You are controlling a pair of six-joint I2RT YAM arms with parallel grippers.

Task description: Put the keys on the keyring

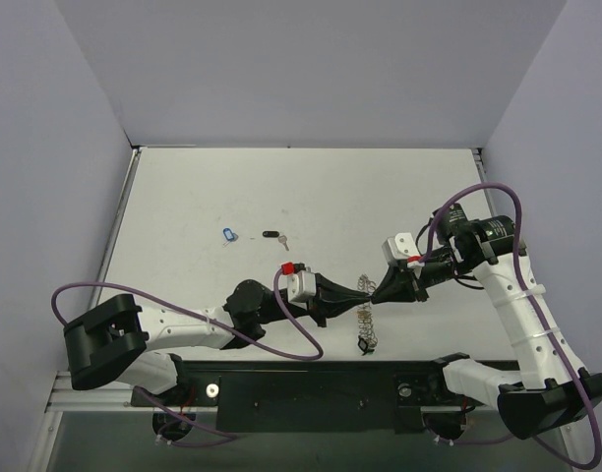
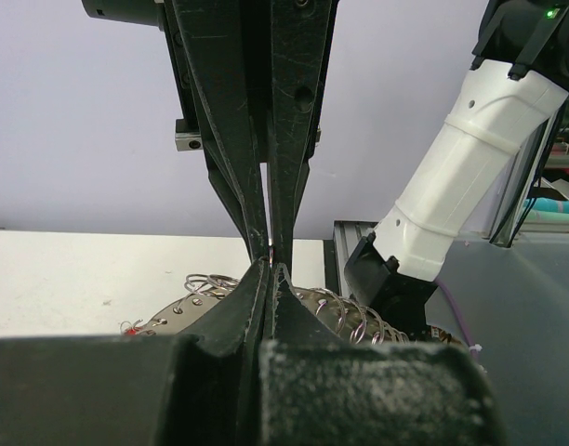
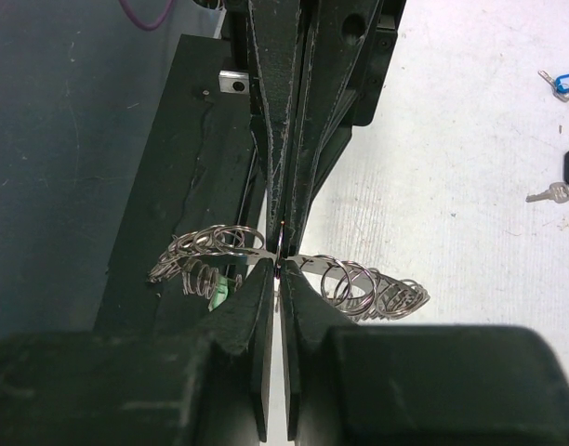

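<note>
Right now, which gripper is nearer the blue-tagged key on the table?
Left. The left gripper, shut on the keyring, sits right of and nearer the robot than the blue-tagged key; the right gripper pinches the same ring from the other side, slightly farther off.

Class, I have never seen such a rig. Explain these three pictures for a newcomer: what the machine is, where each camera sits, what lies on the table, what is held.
Two robot arms are bolted at the near edge of a white table. One picture looks down from above; the other two come from cameras on each wrist. The left hand and right hand meet, both closed on the looped metal keyring. A blue-tagged key and black-tagged key lie loose beyond.
</note>
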